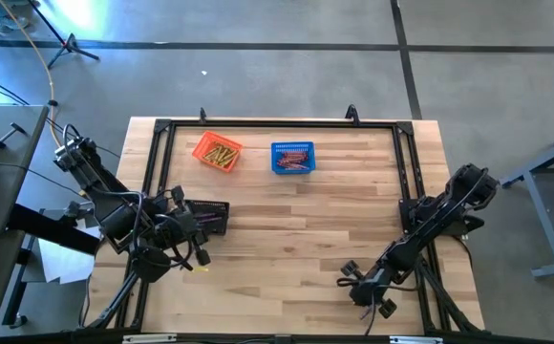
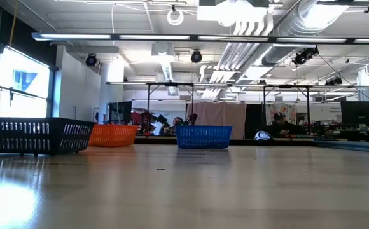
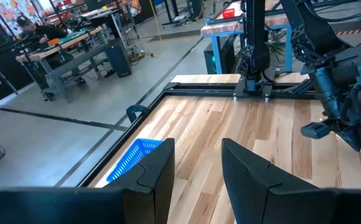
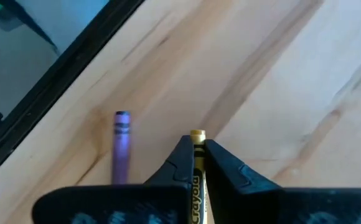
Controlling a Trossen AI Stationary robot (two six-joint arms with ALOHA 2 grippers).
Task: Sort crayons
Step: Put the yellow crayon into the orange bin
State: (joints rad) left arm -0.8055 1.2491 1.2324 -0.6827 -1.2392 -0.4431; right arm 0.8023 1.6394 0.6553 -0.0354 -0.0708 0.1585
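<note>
From above, the wooden table (image 1: pixel 287 239) carries an orange basket (image 1: pixel 217 152) of yellow crayons and a blue basket (image 1: pixel 292 158) of reddish ones side by side near its far edge, and a black basket (image 1: pixel 207 217) at its left edge, just beside the left gripper (image 1: pixel 183 232); the right gripper (image 1: pixel 361 279) sits low near the front right corner. At table height the three baskets stand in a row, black at the left, then orange, then blue, with no gripper in sight. The left wrist camera shows its own fingers (image 3: pixel 157 171) spread with nothing between them, the blue basket's corner and the right arm beyond. The right wrist camera shows its fingers pinching a yellow crayon (image 4: pixel 197 151) on the wood, a purple crayon (image 4: pixel 122 145) lying just beside it, apart. The step in hand looks like the pickup of the yellow one; next it needs lifting clear and carrying across to the orange basket, leaving the purple crayon undisturbed.
</note>
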